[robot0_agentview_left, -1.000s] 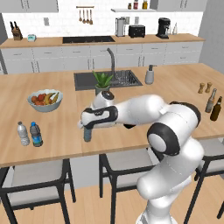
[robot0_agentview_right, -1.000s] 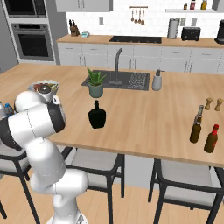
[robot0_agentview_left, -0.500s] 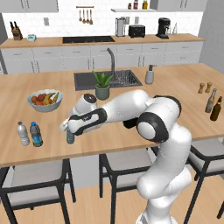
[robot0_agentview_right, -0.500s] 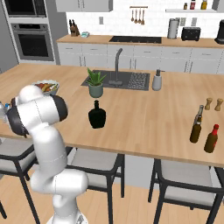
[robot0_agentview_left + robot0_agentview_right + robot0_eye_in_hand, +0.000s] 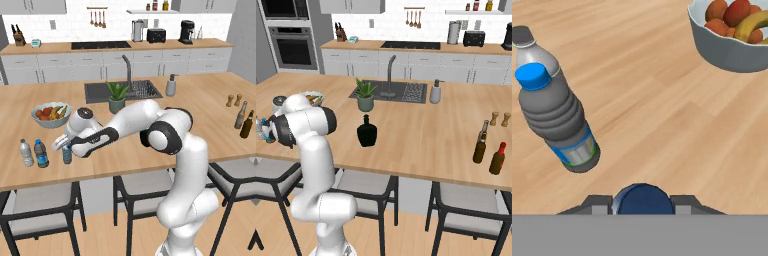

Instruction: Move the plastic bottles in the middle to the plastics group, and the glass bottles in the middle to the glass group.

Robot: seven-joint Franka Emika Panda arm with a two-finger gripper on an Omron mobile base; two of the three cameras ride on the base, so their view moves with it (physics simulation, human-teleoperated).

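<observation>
My gripper (image 5: 65,148) is shut on the small pale-blue plastic bottle (image 5: 67,156) at the counter's front left. The bottle hangs upright just right of the plastics group, a greyish-clear bottle (image 5: 26,152) and a dark-blue-labelled bottle (image 5: 41,153). In the hand view the held bottle's blue cap (image 5: 643,199) sits between the fingertips (image 5: 597,204). The blue-labelled bottle (image 5: 559,120) and the grey-capped one (image 5: 524,42) stand to its upper left. The black flask (image 5: 366,131) stands mid-counter. A tall grey-brown glass bottle (image 5: 481,142) and a dark-brown bottle (image 5: 497,158) stand at the right.
A fruit bowl (image 5: 50,114) sits behind the gripper, close to the plastic bottles. A potted plant (image 5: 117,97) stands by the sink (image 5: 135,90), a soap dispenser (image 5: 171,86) beyond it. Two wooden shakers (image 5: 234,100) stand at the far right. Stools line the counter's front edge.
The arm has swung left along the counter's front with the pale-blue bottle in the gripper, ending beside the two plastic bottles. The flask has stayed put.
</observation>
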